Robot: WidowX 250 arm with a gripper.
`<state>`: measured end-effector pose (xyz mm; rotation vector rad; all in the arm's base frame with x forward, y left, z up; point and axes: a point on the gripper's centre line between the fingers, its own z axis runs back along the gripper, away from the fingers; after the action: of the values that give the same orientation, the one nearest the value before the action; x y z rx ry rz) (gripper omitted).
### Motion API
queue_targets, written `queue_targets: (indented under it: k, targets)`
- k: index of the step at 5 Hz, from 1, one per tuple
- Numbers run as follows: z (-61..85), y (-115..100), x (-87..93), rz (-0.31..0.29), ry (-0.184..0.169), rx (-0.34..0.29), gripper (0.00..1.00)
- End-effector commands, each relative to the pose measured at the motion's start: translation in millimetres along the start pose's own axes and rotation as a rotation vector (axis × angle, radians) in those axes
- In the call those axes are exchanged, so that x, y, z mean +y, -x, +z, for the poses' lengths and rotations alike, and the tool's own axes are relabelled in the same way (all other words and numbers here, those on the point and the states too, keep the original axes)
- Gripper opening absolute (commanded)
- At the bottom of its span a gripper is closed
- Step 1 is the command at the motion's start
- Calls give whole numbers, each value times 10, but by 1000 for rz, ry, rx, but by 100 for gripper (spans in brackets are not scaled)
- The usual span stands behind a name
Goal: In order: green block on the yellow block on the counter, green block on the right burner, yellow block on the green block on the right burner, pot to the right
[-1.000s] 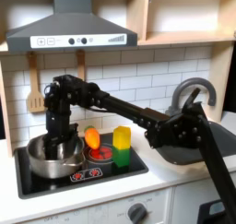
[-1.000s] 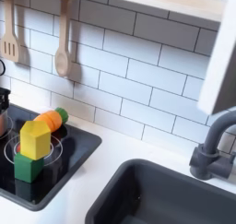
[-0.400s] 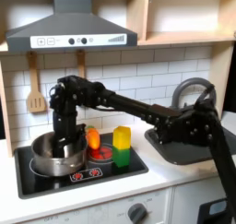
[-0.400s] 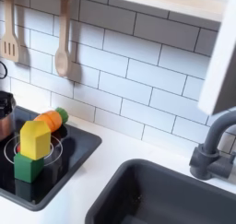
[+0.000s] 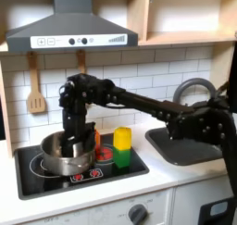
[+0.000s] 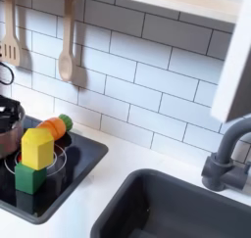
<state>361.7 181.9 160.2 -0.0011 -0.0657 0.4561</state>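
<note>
Pot (image 5: pixel 66 153) is what I am working now: it sits on the black hob directly under my gripper (image 5: pixel 76 143), whose fingers reach down inside its rim, though I cannot tell how wide they are or whether they pinch the wall. Steel like this looks rigid, smooth and light, so I judge it should slide easily but could slip or tip, and pushing low against the inner wall seems safest. Just beyond the fingers, on the first exterior view's right, the yellow block (image 5: pixel 122 137) rests on the green block (image 5: pixel 123 157) over the right burner (image 6: pixel 57 159).
</note>
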Motion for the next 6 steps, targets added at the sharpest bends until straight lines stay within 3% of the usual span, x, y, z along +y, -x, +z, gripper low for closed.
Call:
queue_targets:
  k: [1, 3, 4, 5, 6]
  targets:
    - [-14, 49, -72, -23, -2, -3, 100]
    - [-39, 61, -155, -37, -4, -7, 100]
    - [41, -15, -113, -5, -22, -51, 100]
    - [63, -62, -69, 28, -21, -53, 100]
    - [206, -126, -48, 51, -22, -89, 100]
